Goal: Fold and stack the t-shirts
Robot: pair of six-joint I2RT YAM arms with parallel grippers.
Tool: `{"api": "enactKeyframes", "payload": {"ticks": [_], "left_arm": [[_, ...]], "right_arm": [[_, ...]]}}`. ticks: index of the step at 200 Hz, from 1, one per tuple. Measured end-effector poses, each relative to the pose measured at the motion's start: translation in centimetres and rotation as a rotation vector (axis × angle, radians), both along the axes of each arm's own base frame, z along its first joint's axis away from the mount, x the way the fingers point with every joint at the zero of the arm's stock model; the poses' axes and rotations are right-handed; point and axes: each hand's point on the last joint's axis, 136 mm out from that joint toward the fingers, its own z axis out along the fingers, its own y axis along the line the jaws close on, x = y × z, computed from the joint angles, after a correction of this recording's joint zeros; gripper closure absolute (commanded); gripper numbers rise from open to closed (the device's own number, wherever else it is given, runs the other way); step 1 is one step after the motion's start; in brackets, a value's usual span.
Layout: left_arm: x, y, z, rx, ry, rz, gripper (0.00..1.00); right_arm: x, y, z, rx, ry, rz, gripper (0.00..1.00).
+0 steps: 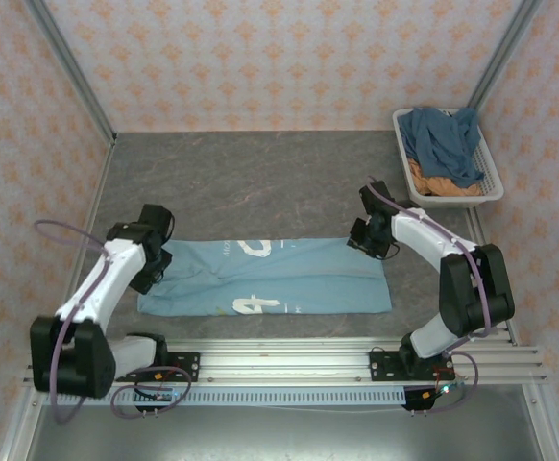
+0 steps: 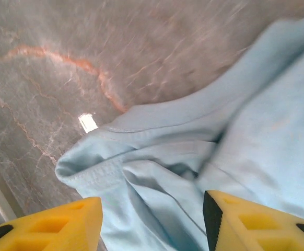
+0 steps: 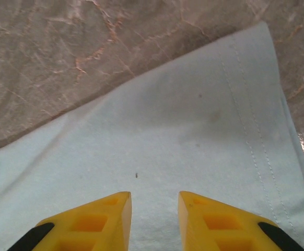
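Light blue t-shirt (image 1: 308, 283), white lettering (image 1: 256, 305); grey marbled table (image 1: 260, 182); white basket (image 1: 452, 201).

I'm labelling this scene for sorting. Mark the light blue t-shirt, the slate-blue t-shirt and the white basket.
light blue t-shirt (image 1: 318, 279): top external view, on its flat middle panel.
slate-blue t-shirt (image 1: 443, 144): top external view, on its bunched top folds.
white basket (image 1: 457, 200): top external view, on its near rim.

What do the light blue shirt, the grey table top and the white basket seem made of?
Light blue short-sleeved t-shirt: soft matte cloth, perhaps cotton; it creases, with stitched hems. Grey veined table top: glossy stone-look, maybe laminate; it glints. White slatted basket: likely moulded plastic.
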Motion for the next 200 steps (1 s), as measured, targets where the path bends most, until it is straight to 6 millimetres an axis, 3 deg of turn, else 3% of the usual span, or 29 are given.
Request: {"api": "enactKeyframes", "payload": {"ticks": [19,62,97,113,124,146,162,200], "left_arm": [[-0.5,-1.3,0.3,-0.065,-0.055,0.013,0.53],[-1.7,-5.9,-4.0,-0.222,0.024,0.015,0.62],[-0.5,-6.9,-6.9,-0.247,0.08,0.054,0.72],[-0.1,-7.0,-8.5,-0.234,0.138,0.056,0.73],[0.9,-7.1,-8.5,-0.228,0.157,0.043,0.73],[4.9,-7.6,-8.4,-0.222,0.167,-0.005,0.73],[9.5,-8.2,-8.3,-0.221,0.151,-0.054,0.73],[24.4,-11.0,-7.9,-0.239,0.008,-0.209,0.73]], "right_arm": [[0.3,0.5,0.0,0.015,0.004,0.026,0.72],[0.4,1.1,-2.3,0.023,0.081,0.067,0.75],[0.5,1.0,-4.5,-0.004,0.142,0.075,0.76],[1.0,0.6,-4.3,-0.007,0.143,0.059,0.76],[1.1,0.2,-4.5,-0.009,0.154,0.04,0.76],[1.2,-1.3,-4.6,-0.023,0.172,-0.034,0.75],[1.1,-2.6,-4.6,-0.043,0.182,-0.097,0.75],[-1.1,-3.8,-4.7,-0.052,0.207,-0.26,0.75]]}}
